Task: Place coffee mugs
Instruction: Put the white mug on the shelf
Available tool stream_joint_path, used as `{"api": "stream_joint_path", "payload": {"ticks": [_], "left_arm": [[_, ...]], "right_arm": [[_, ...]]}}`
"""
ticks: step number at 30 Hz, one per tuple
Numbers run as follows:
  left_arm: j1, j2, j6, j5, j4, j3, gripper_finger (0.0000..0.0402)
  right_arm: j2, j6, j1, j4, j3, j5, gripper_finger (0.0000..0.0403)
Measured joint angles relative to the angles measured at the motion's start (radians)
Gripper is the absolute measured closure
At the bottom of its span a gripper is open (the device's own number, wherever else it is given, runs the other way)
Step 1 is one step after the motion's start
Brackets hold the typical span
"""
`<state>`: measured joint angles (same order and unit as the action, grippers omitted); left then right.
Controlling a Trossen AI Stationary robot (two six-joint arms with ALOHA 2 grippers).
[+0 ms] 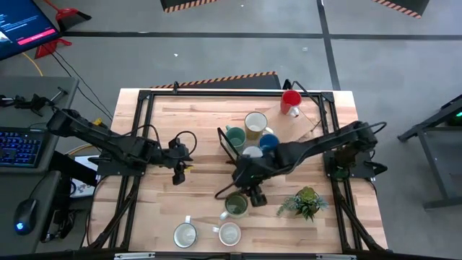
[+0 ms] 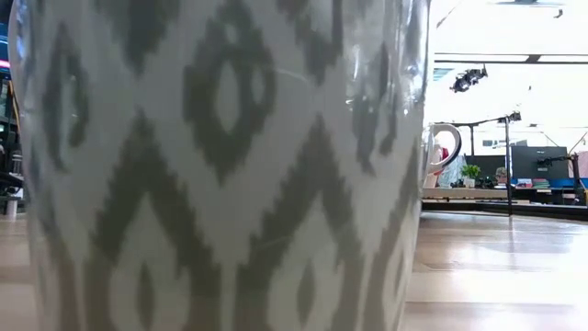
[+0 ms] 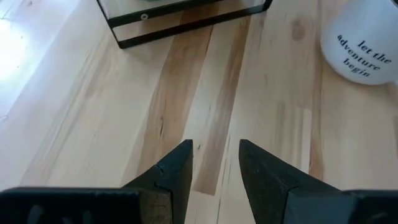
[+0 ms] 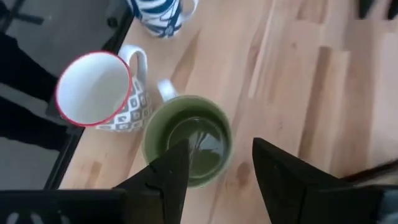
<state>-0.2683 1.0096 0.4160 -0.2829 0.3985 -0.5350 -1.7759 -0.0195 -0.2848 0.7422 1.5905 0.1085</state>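
The olive green mug (image 1: 235, 205) stands upright on the near middle of the table, and my open right gripper (image 1: 249, 193) is beside and above it. In the right wrist view the gripper (image 4: 217, 168) is off to one side of this mug (image 4: 186, 146). My open left gripper (image 1: 178, 175) hovers over bare wood left of centre, with nothing between its fingers (image 3: 216, 162). Teal (image 1: 234, 136), cream-yellow (image 1: 255, 124), blue (image 1: 268, 142) and white (image 1: 251, 152) mugs cluster at the centre. A red mug (image 1: 291, 101) stands near the far edge. Two pale mugs (image 1: 185, 234) (image 1: 229, 233) stand at the near edge. My right gripper comes at the olive green mug from above, slanting down. One finger is over the mug's mouth and the other is outside its wall. The outer finger does not touch the mug, but I cannot tell whether the one over the mouth does.
A small potted plant (image 1: 306, 201) stands right of the olive mug. A patterned red-rimmed mug (image 4: 93, 90) and a blue-striped one (image 4: 161, 15) stand close beside it. A grey-patterned mug (image 2: 211, 165) fills the low view. A white lettered mug (image 3: 364, 37) is beyond the left gripper. A black frame (image 1: 216, 90) edges the table.
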Motion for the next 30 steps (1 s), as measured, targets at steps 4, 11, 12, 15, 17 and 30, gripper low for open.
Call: {"api": "stream_joint_path", "payload": {"ticks": [4, 11, 12, 15, 17, 30], "left_arm": [[-0.002, 0.0, -0.001, 0.0, 0.0, 0.0, 0.028], [0.002, 0.0, 0.029, 0.001, 0.0, 0.0, 0.028], [0.001, 0.0, 0.04, 0.002, -0.001, 0.0, 0.028], [-0.004, 0.0, 0.075, 0.012, -0.004, 0.0, 0.028], [-0.011, 0.0, 0.08, 0.012, -0.006, 0.0, 0.028], [-0.016, 0.0, 0.08, 0.012, -0.007, 0.0, 0.028]], "right_arm": [[-0.062, 0.001, -0.016, -0.005, 0.015, 0.0, 0.0242], [-0.127, -0.006, -0.03, -0.003, 0.016, -0.019, 0.0242], [-0.132, -0.005, -0.031, -0.006, 0.016, -0.039, 0.0242], [-0.141, -0.001, -0.031, -0.006, 0.016, -0.093, 0.0242], [-0.141, -0.001, -0.03, -0.009, 0.014, -0.099, 0.0242], [-0.161, -0.057, -0.059, -0.078, -0.004, -0.139, 0.0242]]}}
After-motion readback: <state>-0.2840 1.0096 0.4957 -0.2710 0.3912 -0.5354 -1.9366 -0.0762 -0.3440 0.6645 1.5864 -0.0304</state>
